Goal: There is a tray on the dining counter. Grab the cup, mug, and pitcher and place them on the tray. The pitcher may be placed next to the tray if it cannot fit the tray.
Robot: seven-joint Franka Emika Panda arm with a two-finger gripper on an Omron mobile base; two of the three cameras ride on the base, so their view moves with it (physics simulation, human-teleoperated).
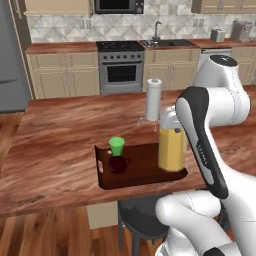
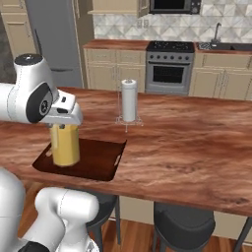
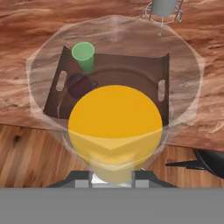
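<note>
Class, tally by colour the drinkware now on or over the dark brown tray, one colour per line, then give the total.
Green: 1, the cup
Dark maroon: 1, the mug
Clear with orange-yellow liquid: 1, the pitcher
Total: 3

Base views flanking; both facing tray

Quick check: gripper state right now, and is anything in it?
Gripper: shut on the pitcher, gripped by its handle, over the right end of the tray.
</note>
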